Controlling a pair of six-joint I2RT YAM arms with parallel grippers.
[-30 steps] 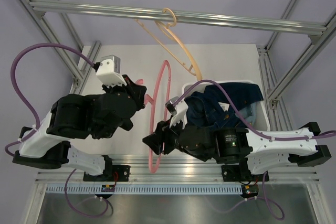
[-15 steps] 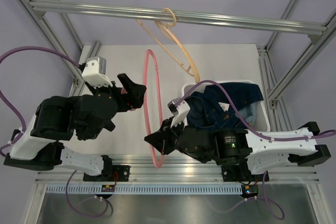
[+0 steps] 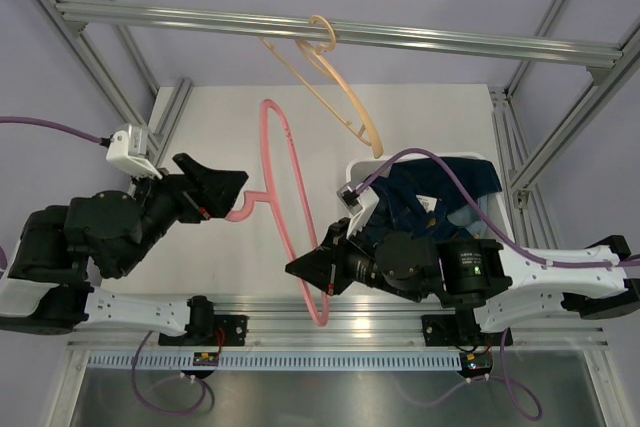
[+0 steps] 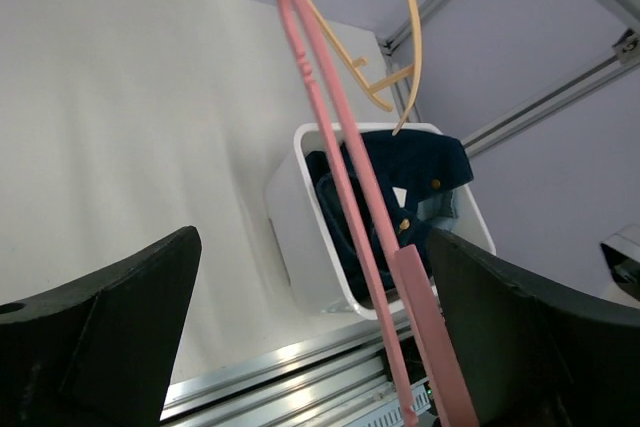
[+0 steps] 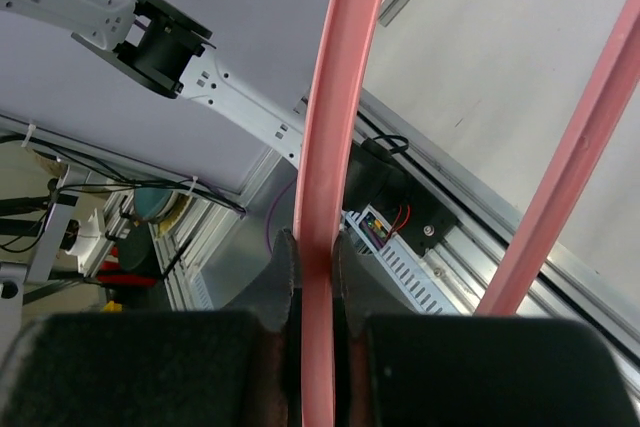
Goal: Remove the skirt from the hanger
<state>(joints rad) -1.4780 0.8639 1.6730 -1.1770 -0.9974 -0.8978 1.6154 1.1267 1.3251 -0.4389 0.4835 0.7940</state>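
Pink hanger (image 5: 330,147) pinched by right pincer (image 5: 318,282), plain only wrist-side.

Pale table (image 3: 220,117), white bin (image 4: 300,207) apparently resting there

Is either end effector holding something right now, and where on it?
Right end effector grips the pink hanger by its frame's near end; left end effector is open, holding nothing.
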